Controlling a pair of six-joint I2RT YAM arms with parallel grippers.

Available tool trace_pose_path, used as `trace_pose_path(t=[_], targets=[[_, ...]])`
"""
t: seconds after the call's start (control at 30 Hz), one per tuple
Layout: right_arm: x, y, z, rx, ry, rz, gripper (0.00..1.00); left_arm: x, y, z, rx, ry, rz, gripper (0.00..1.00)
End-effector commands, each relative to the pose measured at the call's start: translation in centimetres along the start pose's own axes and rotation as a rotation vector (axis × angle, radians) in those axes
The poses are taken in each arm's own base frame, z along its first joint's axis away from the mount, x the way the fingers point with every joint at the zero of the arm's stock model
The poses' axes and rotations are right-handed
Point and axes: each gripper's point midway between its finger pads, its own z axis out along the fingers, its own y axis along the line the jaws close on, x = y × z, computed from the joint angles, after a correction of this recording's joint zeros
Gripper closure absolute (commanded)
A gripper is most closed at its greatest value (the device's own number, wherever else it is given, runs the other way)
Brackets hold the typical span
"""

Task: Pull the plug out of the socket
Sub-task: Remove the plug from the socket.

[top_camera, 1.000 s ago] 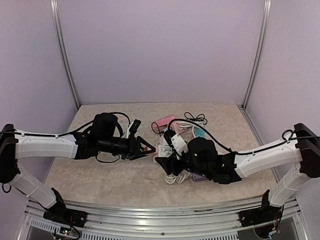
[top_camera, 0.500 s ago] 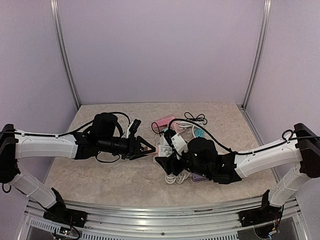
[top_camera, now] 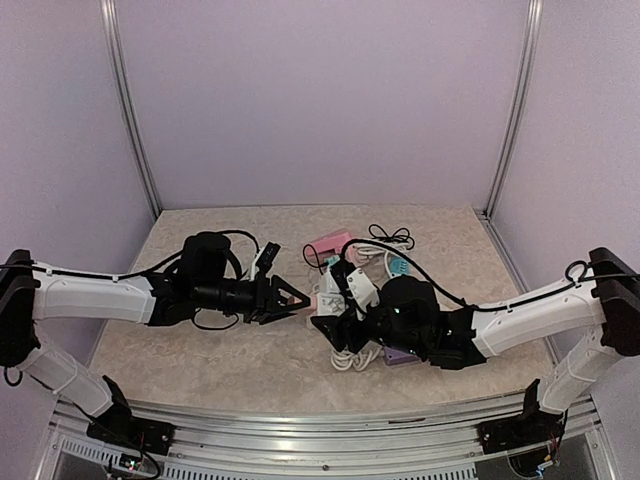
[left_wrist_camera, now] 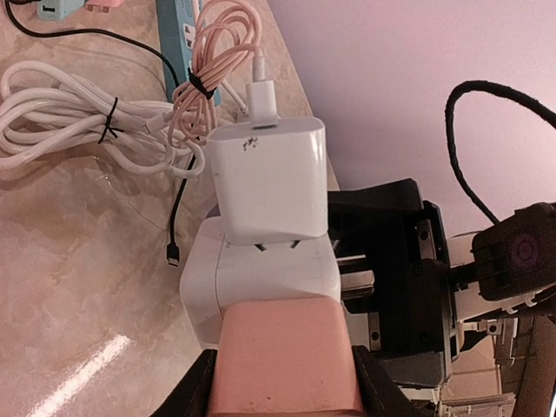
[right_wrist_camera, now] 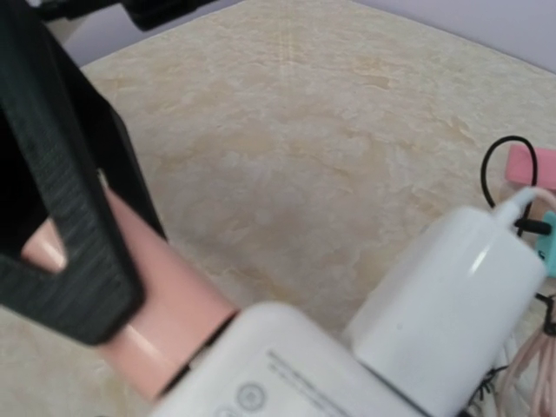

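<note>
A white cube socket (left_wrist_camera: 261, 280) is held above the table between both grippers. A pink plug (left_wrist_camera: 287, 360) sits in its near face, and my left gripper (left_wrist_camera: 282, 387) is shut on that plug. A white charger (left_wrist_camera: 269, 182) sits in the far face with its prongs partly showing. In the top view the left gripper (top_camera: 296, 297) meets the right gripper (top_camera: 335, 322) at the table's middle. The right gripper is shut on the socket (top_camera: 330, 298), its black body (left_wrist_camera: 391, 278) on the socket's right side. The right wrist view shows the pink plug (right_wrist_camera: 165, 317), the socket (right_wrist_camera: 287, 373) and the charger (right_wrist_camera: 452, 291) close up, with its own fingers hidden.
A pink cable bundle (left_wrist_camera: 213, 61) hangs from the charger. A white cable coil (left_wrist_camera: 69, 113), a teal power strip (left_wrist_camera: 178, 35) and a black cable (left_wrist_camera: 174, 248) lie on the marble table behind. A pink block (top_camera: 328, 245) and a black coil (top_camera: 390, 236) lie further back.
The left arm's wrist has dropped slightly toward the near side. The pink plug stays seated in the socket, and the right arm has barely moved.
</note>
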Motion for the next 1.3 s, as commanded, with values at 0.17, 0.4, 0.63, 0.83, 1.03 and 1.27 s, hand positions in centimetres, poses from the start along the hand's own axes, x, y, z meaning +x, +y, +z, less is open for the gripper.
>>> trace_pose_path(t=[0.17, 0.4, 0.63, 0.83, 1.03, 1.27], targets=[[-7.1, 0.2, -1.1, -0.011, -0.203, 0.075, 1.0, -0.4, -0.6, -0.6, 0.014, -0.01, 0.032, 0.83], [-6.3, -0.1, 0.1, 0.09, -0.142, 0.024, 1.0, -0.8, 1.2, -0.2, -0.162, -0.016, 0.029, 0.83], [-5.5, -1.0, 1.0, 0.177, -0.082, 0.023, 1.0, -1.0, 1.7, -0.1, -0.207, -0.027, 0.028, 0.83], [-5.6, -0.9, 0.7, 0.164, -0.093, 0.039, 1.0, -0.6, 1.3, -0.2, -0.185, -0.015, 0.033, 0.83], [-6.4, 0.9, -0.4, 0.026, -0.16, 0.06, 1.0, -0.5, -0.4, -0.2, -0.096, -0.004, 0.065, 0.83], [-7.7, 2.6, -1.4, -0.112, -0.21, 0.074, 1.0, -0.4, -1.9, -0.6, -0.017, 0.007, 0.094, 0.83]])
